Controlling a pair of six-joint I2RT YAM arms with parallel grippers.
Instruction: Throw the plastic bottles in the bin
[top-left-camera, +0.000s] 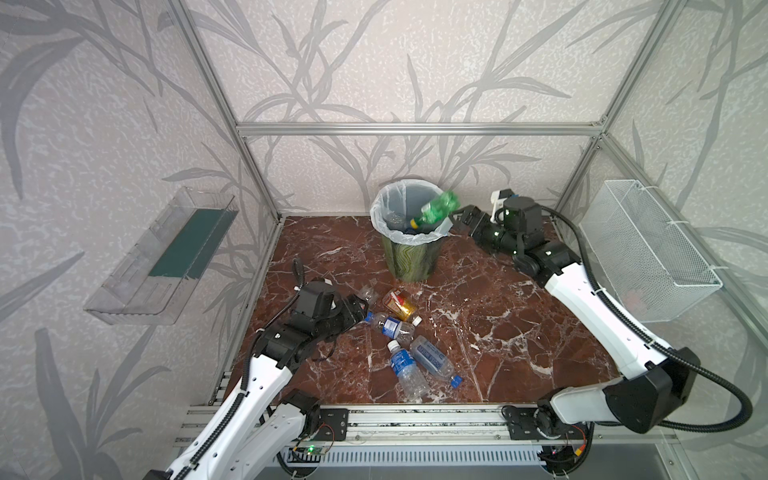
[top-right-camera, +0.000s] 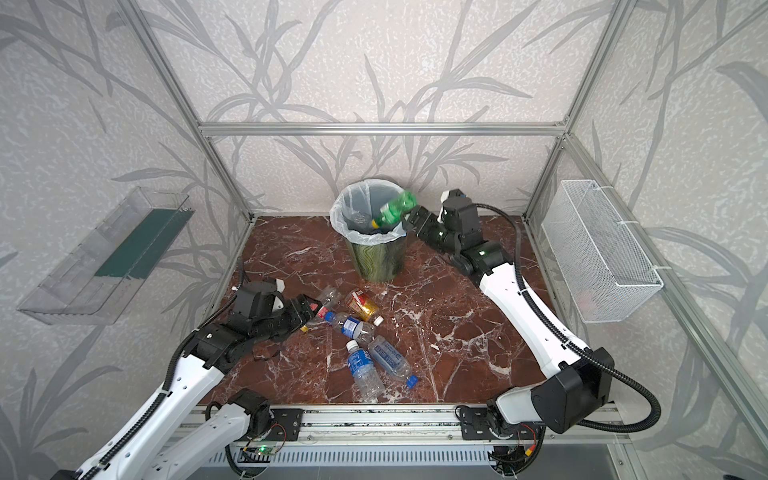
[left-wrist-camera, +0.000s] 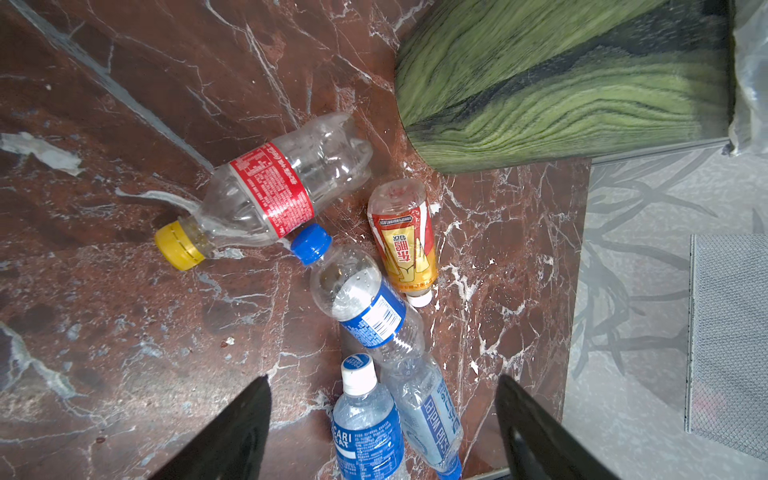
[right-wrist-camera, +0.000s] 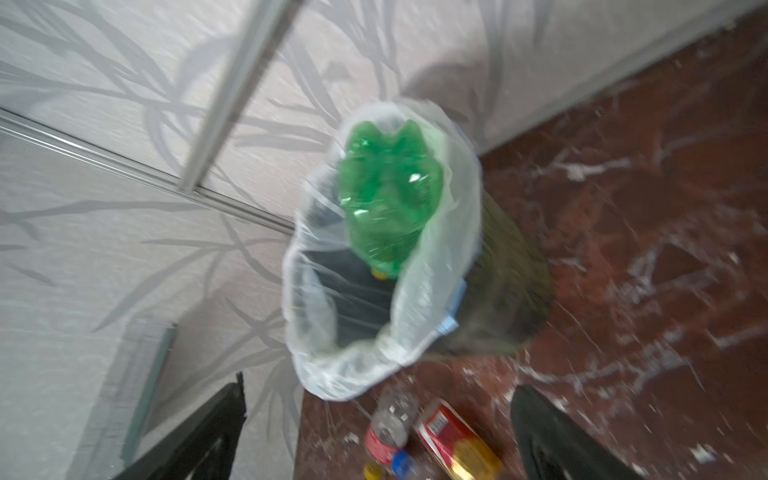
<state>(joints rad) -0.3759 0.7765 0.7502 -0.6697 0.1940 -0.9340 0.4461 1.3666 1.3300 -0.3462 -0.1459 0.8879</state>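
A green bottle (top-left-camera: 436, 209) (top-right-camera: 395, 210) (right-wrist-camera: 388, 195) hangs tilted, yellow cap down, over the rim of the bin (top-left-camera: 409, 259) (top-right-camera: 376, 259), touching no gripper. My right gripper (top-left-camera: 455, 220) (top-right-camera: 409, 220) (right-wrist-camera: 378, 390) stands open just right of the rim, holding nothing. Several plastic bottles lie in a cluster on the floor: a red-labelled one (left-wrist-camera: 270, 195), an amber one (left-wrist-camera: 405, 237) (top-left-camera: 399, 305), and blue-labelled ones (left-wrist-camera: 365, 307) (top-left-camera: 405, 365) (top-left-camera: 432, 357). My left gripper (top-left-camera: 361, 309) (top-right-camera: 311, 311) (left-wrist-camera: 382, 382) hovers open at the cluster's left side, empty.
A clear plastic tray (top-left-camera: 162, 257) hangs on the left wall and a white wire-mesh basket (top-left-camera: 648, 249) on the right wall. Aluminium frame posts mark the corners. A metal rail (top-left-camera: 415, 419) runs along the front of the marbled floor.
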